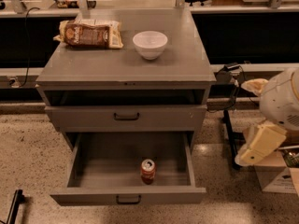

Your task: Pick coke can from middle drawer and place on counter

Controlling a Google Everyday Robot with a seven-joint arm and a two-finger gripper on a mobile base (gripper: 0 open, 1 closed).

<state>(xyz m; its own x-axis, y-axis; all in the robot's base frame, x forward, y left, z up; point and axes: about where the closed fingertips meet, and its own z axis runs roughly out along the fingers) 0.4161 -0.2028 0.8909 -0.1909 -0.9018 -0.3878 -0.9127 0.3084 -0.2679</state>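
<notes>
The coke can (148, 171) stands upright inside the open middle drawer (103, 164), near its front wall and a little right of centre. The drawer is pulled far out, with its black handle (128, 199) facing me. The counter (117, 64) is the grey cabinet top above. My gripper (246, 158) is the cream-coloured end of the white arm (280, 99) at the right edge. It hangs to the right of the drawer, apart from the can and higher than it.
A white bowl (150, 44) and a brown snack bag (88, 33) lie on the counter's back half. The handled drawer front above (126, 117) is shut. A black stand with cables (230, 125) and a cardboard box (275, 177) stand to the right of the cabinet.
</notes>
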